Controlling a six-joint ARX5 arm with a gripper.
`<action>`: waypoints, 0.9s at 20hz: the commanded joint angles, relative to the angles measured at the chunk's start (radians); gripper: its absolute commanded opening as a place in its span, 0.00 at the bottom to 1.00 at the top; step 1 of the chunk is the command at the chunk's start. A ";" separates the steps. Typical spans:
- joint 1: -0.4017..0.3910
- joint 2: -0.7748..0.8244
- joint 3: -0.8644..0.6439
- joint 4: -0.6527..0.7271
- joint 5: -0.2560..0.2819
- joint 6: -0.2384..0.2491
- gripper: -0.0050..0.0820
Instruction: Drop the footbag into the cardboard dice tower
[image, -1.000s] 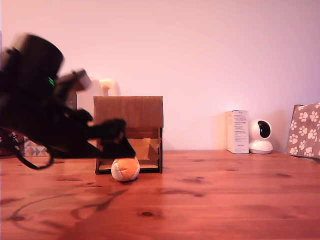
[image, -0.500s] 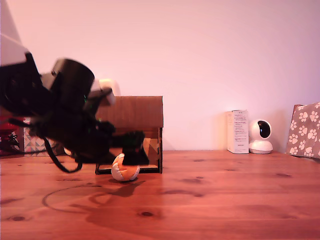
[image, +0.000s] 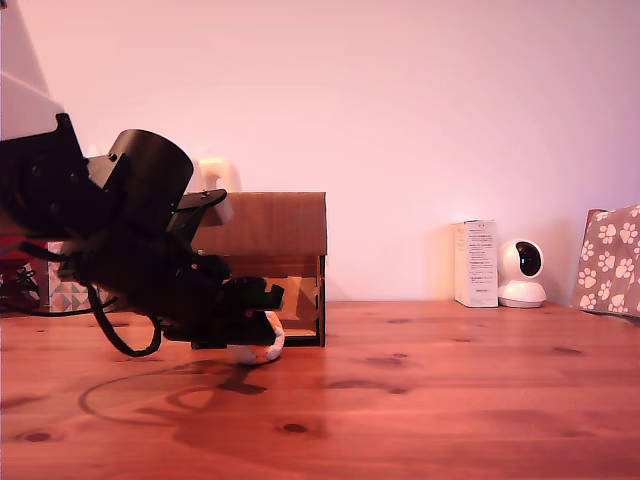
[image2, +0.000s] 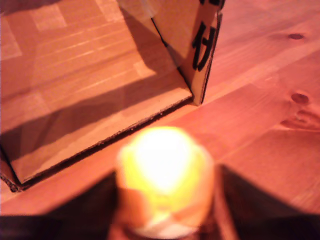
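My gripper hides most of the footbag before the cardboard dice tower; fingers flank it, seemingly pinching, though glare blurs contact.

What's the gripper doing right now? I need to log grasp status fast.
Gripper: down at the footbag, a finger on either side of it in the wrist view; whether it is shut on it cannot be told.

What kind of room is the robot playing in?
Probably a room in someone's home. There's a wooden table against a plain wall, a kettle behind the cardboard box, a little round camera and a paw-print box.
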 joint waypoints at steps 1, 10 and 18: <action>-0.001 -0.028 -0.010 -0.053 0.001 0.004 0.24; -0.019 -0.349 -0.010 -0.412 0.047 -0.034 0.24; -0.026 -0.612 -0.010 -0.465 0.050 -0.022 0.24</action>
